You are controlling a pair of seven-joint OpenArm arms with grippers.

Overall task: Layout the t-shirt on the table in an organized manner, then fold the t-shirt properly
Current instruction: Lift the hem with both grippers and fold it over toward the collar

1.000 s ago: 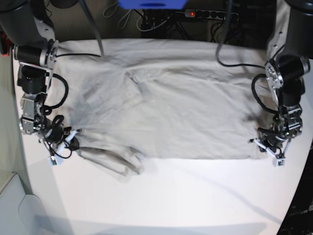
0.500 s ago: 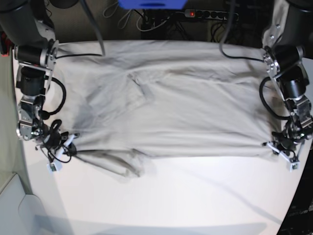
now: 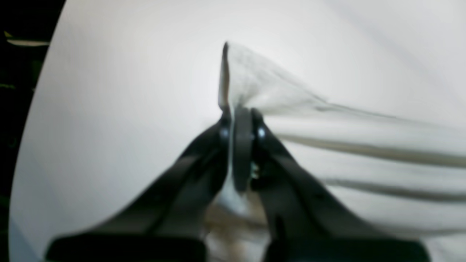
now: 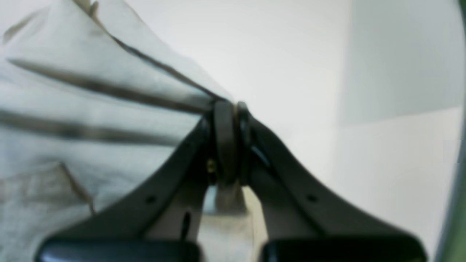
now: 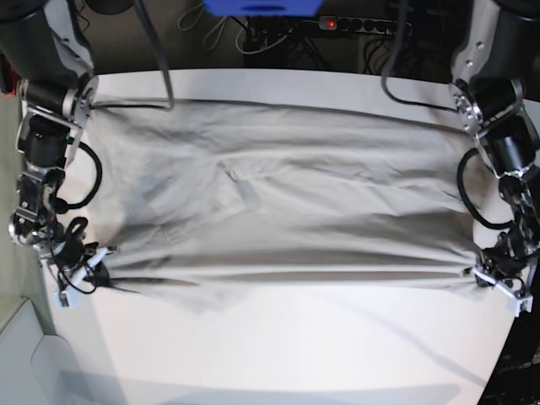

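Note:
The beige t-shirt (image 5: pixel 287 194) lies spread wide across the white table (image 5: pixel 295 346), pulled taut along its near edge with long horizontal creases. My left gripper (image 5: pixel 494 283) is at the base view's right and is shut on a corner of the t-shirt (image 3: pixel 247 83). In its wrist view the jaws (image 3: pixel 240 127) pinch the cloth. My right gripper (image 5: pixel 84 274) is at the base view's left and is shut on the opposite corner of the t-shirt (image 4: pixel 109 109). Its jaws (image 4: pixel 229 116) are closed on the fabric edge.
Cables and a power strip (image 5: pixel 363 25) lie behind the table's far edge. A blue object (image 5: pixel 261 7) sits at the top. Bare table stretches in front of the shirt. Both arms stand at the table's side edges.
Both grippers moved outward and toward the front, stretching the shirt's near edge straight. The folded sleeve at the front left has been pulled flatter.

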